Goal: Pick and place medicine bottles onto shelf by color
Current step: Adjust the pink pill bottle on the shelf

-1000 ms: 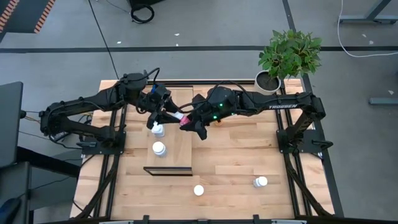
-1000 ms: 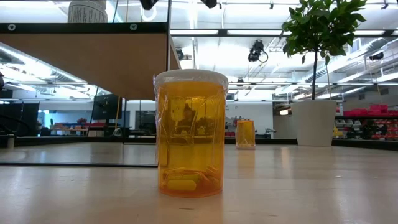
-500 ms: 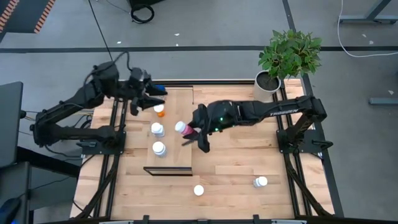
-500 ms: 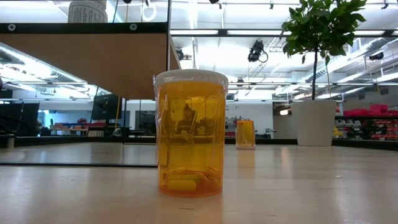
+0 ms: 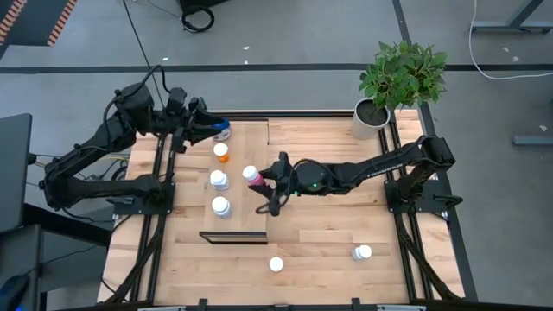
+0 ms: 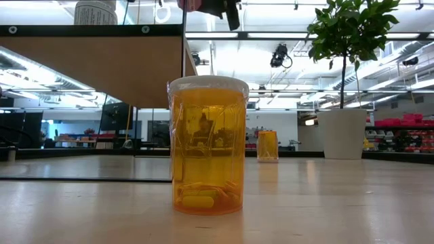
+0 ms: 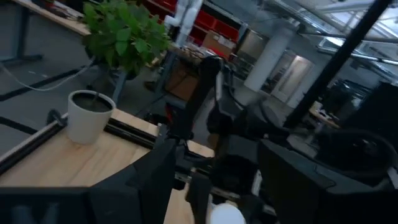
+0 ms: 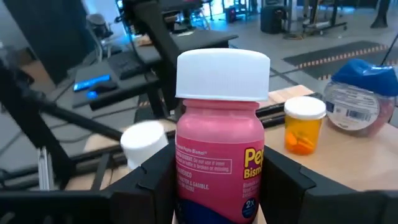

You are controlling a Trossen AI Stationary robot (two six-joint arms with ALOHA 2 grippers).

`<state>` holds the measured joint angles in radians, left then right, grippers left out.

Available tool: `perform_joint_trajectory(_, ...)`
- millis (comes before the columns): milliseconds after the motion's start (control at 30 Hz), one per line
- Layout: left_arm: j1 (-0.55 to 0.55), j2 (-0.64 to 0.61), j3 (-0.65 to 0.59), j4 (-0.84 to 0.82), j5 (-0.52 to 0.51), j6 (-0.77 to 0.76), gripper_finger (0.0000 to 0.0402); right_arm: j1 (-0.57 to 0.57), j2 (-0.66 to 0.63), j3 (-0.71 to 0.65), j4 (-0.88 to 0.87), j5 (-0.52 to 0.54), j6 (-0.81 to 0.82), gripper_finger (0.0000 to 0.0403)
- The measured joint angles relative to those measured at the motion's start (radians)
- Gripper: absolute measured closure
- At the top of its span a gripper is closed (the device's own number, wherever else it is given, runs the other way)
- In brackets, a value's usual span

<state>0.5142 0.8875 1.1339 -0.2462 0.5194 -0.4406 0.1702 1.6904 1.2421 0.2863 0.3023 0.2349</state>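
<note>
While its two dark fingers clasp a pink, white-capped plastic medicine bottle (image 8: 219,137) by the body, the right gripper (image 5: 265,185) holds it upright at the right-hand edge of the long light-wood shelf (image 5: 246,216), the landmark for everything else. On that board stand two white bottles (image 5: 219,180) and (image 5: 221,206), with a small orange, white-capped bottle (image 5: 222,151) just beyond them. At the shelf's far end the left gripper (image 5: 212,129) has its jaws partly apart around a blue-lidded bottle (image 5: 224,130). Off the shelf's near end, on the slatted tabletop, wait two more white-capped bottles (image 5: 276,263) and (image 5: 362,252). Placement looks under way: the pink bottle seems set for lowering onto the board, then a clean release without tipping it or nudging its neighbours.
</note>
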Motion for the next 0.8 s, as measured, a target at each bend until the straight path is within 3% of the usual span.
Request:
perform_joint_trajectory(167,0.000,0.000,0.000,0.000,-0.088,0.007,0.0171,0.027,0.000,-0.065,0.027,0.004,-0.030,0.0218)
perform_joint_trajectory(367,0.000,0.000,0.000,0.001,-0.211,0.007,0.0171,0.073,0.000,-0.190,0.255,0.006,-0.035,0.0219)
perform_joint_trajectory(567,-0.008,0.001,0.000,0.003,-0.303,0.035,0.0171,0.084,0.000,-0.251,0.324,0.007,-0.025,0.0218)
perform_joint_trajectory(800,-0.008,0.002,0.000,0.008,-0.343,0.055,0.0171,0.090,0.159,-0.200,0.498,-0.036,-0.052,0.0217)
